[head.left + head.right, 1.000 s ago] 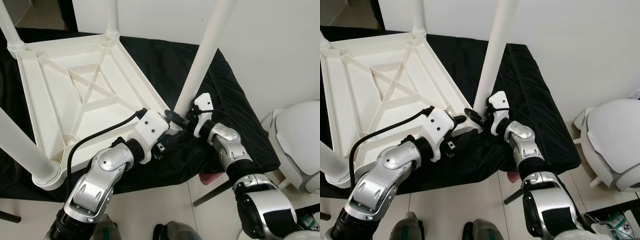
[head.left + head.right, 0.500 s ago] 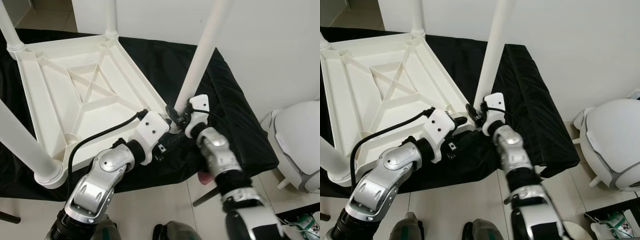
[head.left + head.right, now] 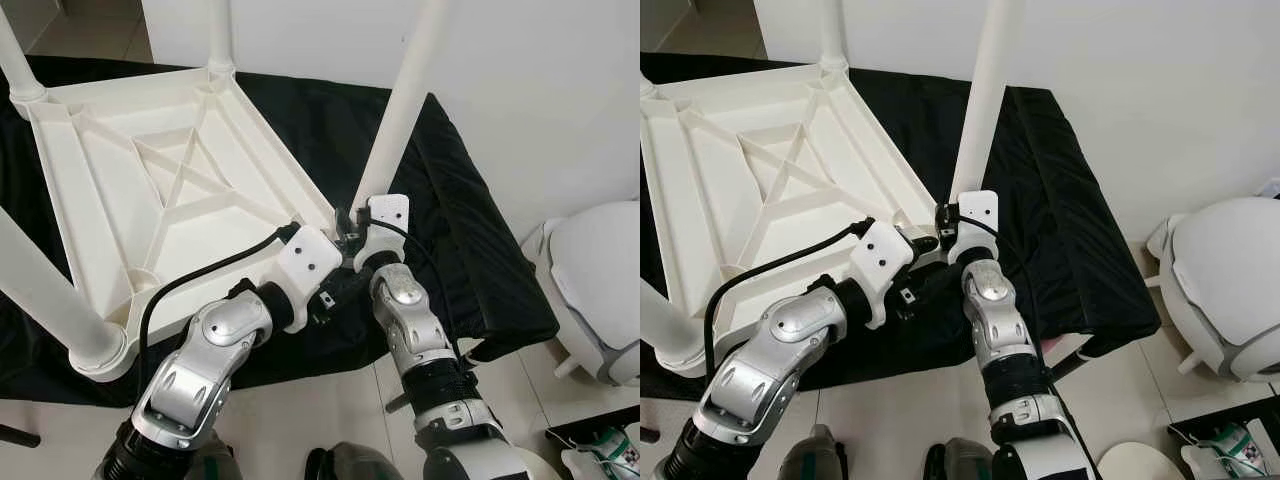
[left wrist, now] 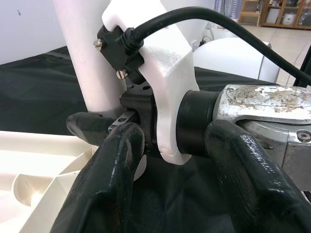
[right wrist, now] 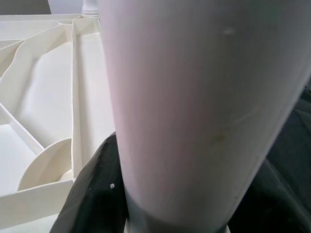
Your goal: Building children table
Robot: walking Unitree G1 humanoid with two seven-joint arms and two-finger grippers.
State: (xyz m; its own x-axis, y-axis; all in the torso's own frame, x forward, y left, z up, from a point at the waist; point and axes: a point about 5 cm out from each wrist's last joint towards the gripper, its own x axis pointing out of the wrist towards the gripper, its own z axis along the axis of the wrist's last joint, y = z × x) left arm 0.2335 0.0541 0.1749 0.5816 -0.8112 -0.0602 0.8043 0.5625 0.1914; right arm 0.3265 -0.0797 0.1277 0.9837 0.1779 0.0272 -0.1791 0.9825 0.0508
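The white plastic children's table (image 3: 150, 190) lies upside down on the black cloth-covered desk (image 3: 470, 250). The right pincer (image 3: 347, 222) clasps the base of the white cylindrical leg (image 3: 395, 110) at the near corner. The left pincer (image 4: 170, 160) is spread wide, straddling the right wrist. Since the earlier frame, the right forearm has swung inward.

Light was even and bright, shadows soft. Head views sharp; white table leg (image 5: 194, 107) blurred close up (right wrist view), with faint glare.
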